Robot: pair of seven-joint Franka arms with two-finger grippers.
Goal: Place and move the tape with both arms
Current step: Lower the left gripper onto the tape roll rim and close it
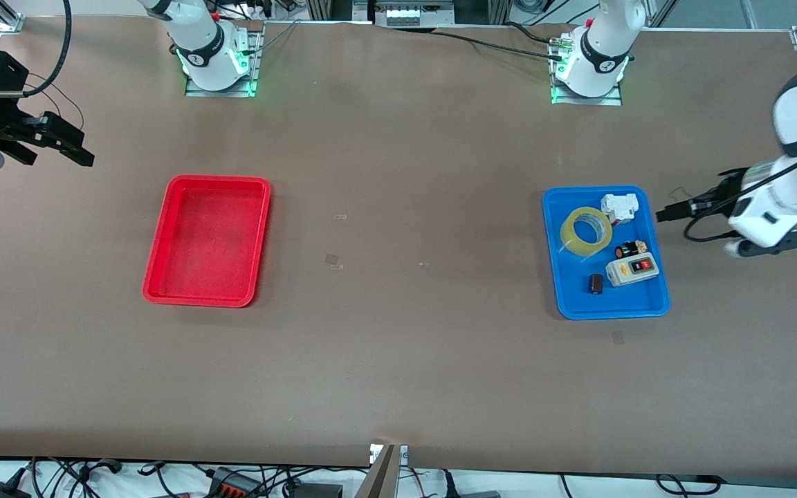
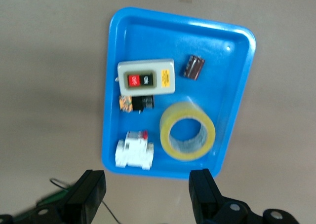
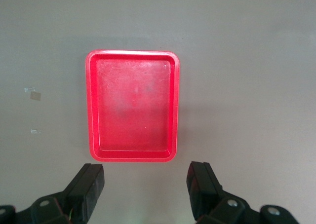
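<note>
- Right gripper (image 1: 59, 149) hangs over the table edge at the right arm's end, jaws spread, holding nothing.
- Red tray (image 1: 163, 277) has nothing in it.
- Blue tray (image 1: 557, 297) holds the tape (image 1: 585, 231), a white breaker-like block (image 1: 618, 206), a switch box (image 1: 632, 270) with an unreadable yellow label, and two small dark parts.
- Left gripper (image 2: 148, 194), its arm partly cut off in the front view, hovers beside the blue tray, jaws spread.
</note>
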